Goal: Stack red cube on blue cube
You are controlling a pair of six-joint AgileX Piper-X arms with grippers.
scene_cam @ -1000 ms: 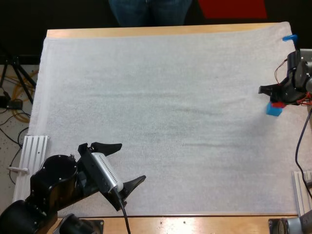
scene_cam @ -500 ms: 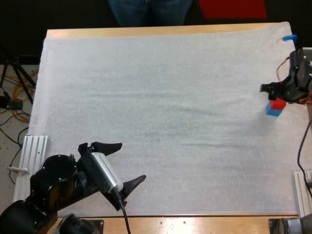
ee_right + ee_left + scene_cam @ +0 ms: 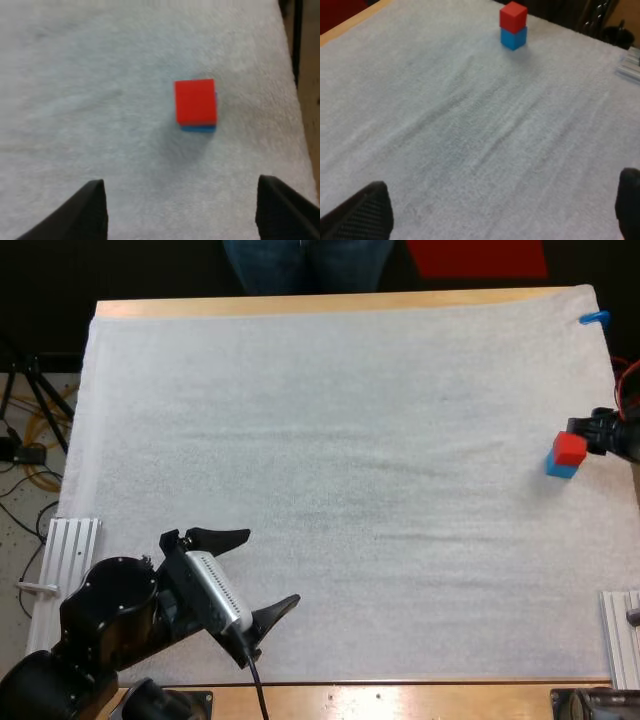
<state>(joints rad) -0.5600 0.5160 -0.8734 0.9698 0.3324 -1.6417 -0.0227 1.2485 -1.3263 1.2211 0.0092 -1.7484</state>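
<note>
The red cube (image 3: 569, 449) sits square on the blue cube (image 3: 561, 469) near the mat's (image 3: 330, 440) right edge, my right end effector (image 3: 182, 212) released just beside it, left end effector (image 3: 262, 570) released well apart, so I judge stacking done.

mat (image 3: 340, 470): white cloth, towel-like nap, matt; faint ripples and creases across it.
surface (image 3: 330, 304): light wood, smooth, slight sheen on the bare edges.
red cube (image 3: 569, 449): smooth flat faces, even colour, matt; looks like plastic, cannot confirm.
blue cube (image 3: 560, 470): same smooth matt finish as the red.
left end effector (image 3: 270, 569): black, matt, plastic-looking; fingers (image 3: 367, 212) carry a fine grid-textured pad face; silver-grey body section with low sheen.
right end effector (image 3: 182, 212): black fingers, smooth, matt.
rail (image 3: 72, 545): pale ribbed metal, satin finish.
person's trousers (image 3: 305, 265): blue denim cloth.
</note>
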